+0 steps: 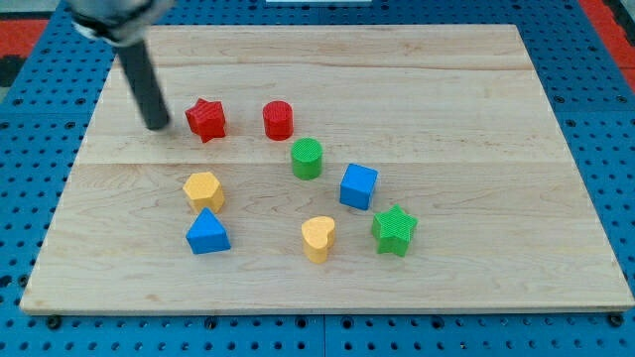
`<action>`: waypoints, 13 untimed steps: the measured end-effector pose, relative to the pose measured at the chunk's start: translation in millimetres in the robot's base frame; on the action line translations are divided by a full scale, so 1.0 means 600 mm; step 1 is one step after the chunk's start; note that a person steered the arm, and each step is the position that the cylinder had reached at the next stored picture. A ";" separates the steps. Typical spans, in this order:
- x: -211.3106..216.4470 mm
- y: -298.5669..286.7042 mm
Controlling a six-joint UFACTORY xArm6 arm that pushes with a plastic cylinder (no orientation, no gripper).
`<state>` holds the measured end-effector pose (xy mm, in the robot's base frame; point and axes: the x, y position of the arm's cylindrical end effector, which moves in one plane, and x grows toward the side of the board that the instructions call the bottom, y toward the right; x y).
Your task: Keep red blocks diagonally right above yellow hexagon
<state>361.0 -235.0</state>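
My tip (158, 126) rests on the board just left of the red star (206, 120), with a small gap between them. The red cylinder (278, 120) stands to the right of the star. The yellow hexagon (202, 189) lies below the red star, toward the view's bottom left. Both red blocks are above the hexagon; the star is almost straight above it, the cylinder up and to the right.
A green cylinder (307, 159), a blue cube (358, 186), a green star (394, 230), a yellow heart (317, 238) and a blue triangle (207, 233) lie on the wooden board (476, 89). A blue pegboard surrounds the board.
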 end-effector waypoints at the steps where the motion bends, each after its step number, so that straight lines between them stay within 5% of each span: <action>1: -0.073 0.052; 3: 0.062 0.152; 6: -0.016 0.237; 8: 0.064 0.248; 11: -0.083 0.210; 12: -0.073 0.346; 13: 0.004 0.363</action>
<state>363.2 -17.0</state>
